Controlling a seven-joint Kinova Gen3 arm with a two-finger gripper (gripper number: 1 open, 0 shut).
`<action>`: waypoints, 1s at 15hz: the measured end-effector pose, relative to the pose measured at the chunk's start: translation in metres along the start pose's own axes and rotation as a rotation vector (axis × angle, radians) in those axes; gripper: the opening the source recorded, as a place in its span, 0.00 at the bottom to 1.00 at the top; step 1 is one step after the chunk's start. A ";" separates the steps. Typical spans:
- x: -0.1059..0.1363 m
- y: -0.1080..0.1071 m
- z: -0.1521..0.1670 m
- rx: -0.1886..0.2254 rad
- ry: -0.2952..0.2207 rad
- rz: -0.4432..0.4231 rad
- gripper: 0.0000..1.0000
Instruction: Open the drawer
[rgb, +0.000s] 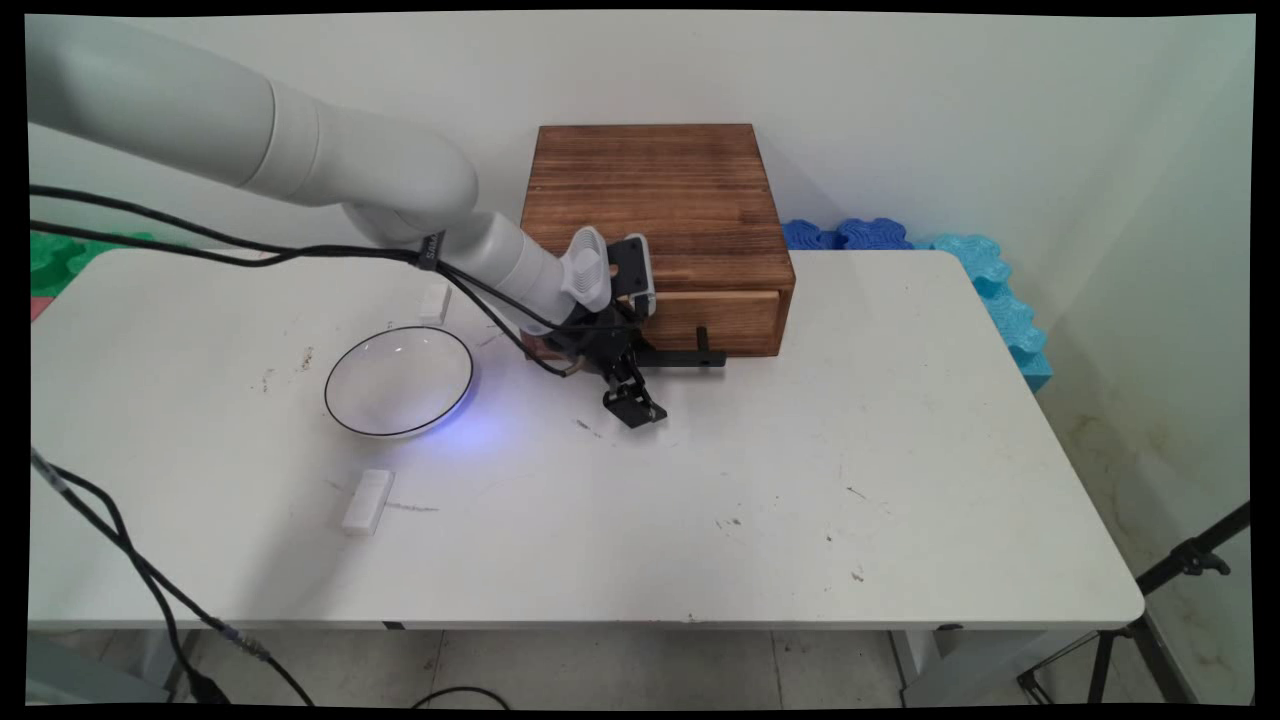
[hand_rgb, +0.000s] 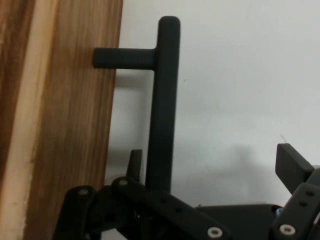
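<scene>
A dark wooden box (rgb: 655, 195) stands at the back middle of the white table (rgb: 850, 480), with a lighter drawer front (rgb: 735, 318) facing the near side. A black bar handle (rgb: 690, 358) sticks out from the drawer on short posts. My gripper (rgb: 640, 378) is open and straddles the left end of that handle. In the hand view the handle (hand_rgb: 162, 100) runs upright beside the drawer front (hand_rgb: 75, 125). One finger (hand_rgb: 135, 161) sits between the bar and the wood, and the other finger (hand_rgb: 292, 165) stands far off on the other side. My gripper (hand_rgb: 213, 162) grips nothing.
A white bowl with a dark rim (rgb: 398, 381) sits left of the gripper. One white block (rgb: 367, 500) lies near the front, another (rgb: 434, 302) behind the bowl. Blue foam pieces (rgb: 990, 280) line the back right edge, green foam (rgb: 60, 255) the back left. A tripod (rgb: 1180, 570) stands off the table's right.
</scene>
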 end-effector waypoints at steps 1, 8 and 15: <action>0.000 0.001 0.000 -0.001 0.000 0.000 1.00; -0.002 0.016 0.001 -0.009 -0.005 0.002 1.00; -0.004 0.041 -0.005 -0.021 -0.002 0.001 1.00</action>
